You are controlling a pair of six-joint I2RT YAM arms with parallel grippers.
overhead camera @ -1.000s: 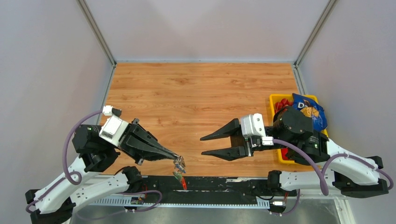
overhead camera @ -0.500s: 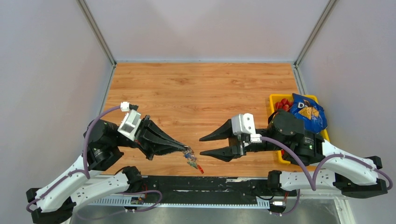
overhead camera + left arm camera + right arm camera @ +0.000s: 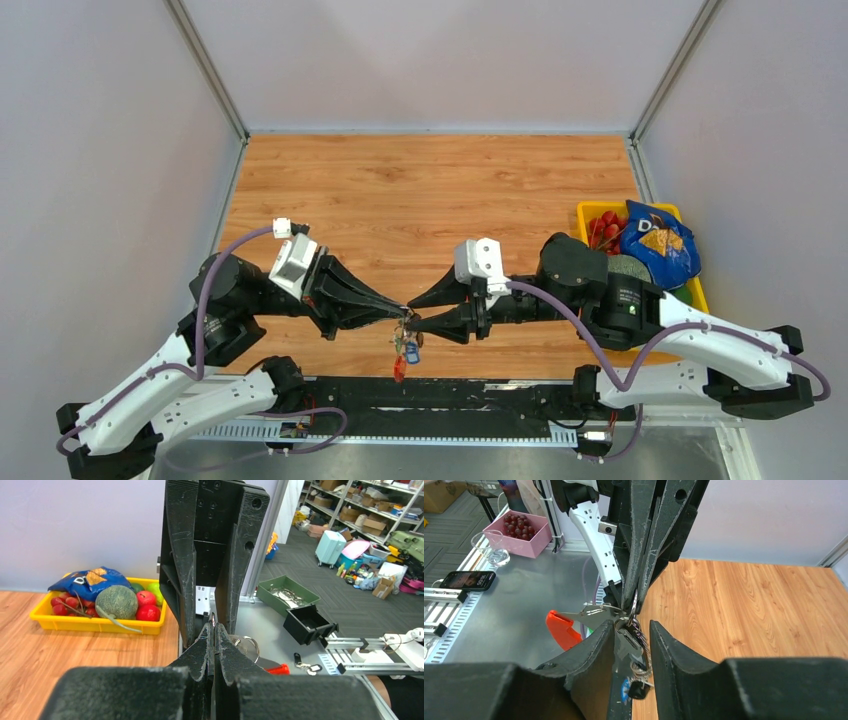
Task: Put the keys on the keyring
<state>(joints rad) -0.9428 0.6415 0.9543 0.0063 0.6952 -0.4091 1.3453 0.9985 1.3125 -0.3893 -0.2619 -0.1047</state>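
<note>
1. Left fingers (image 3: 372, 302): together, clamped on top of the small thin metal keyring (image 3: 404, 330) and its bunch. Tips pointing right, at the near edge of the wooden table (image 3: 420, 190).
2. Bunch hanging free below those tips: red oval tag (image 3: 400, 368) lowest, small blue piece (image 3: 411, 352) just above it.
3. Right fingers (image 3: 440, 291): apart, tip to tip with the left fingers, 1 on either side of the bunch.
4. Right wrist view: keyring in the gap between the 2 right fingers, contact with the pads unclear.
5. Small black piece (image 3: 640, 690) beside the blue piece, low in the bunch. Cannot tell whether that is the black-headed key.
6. Yellow plastic tray (image 3: 588, 212) with fruit and a blue snack bag (image 3: 660, 242) at the right table edge, well apart from the bunch, partly behind the right arm.
</note>
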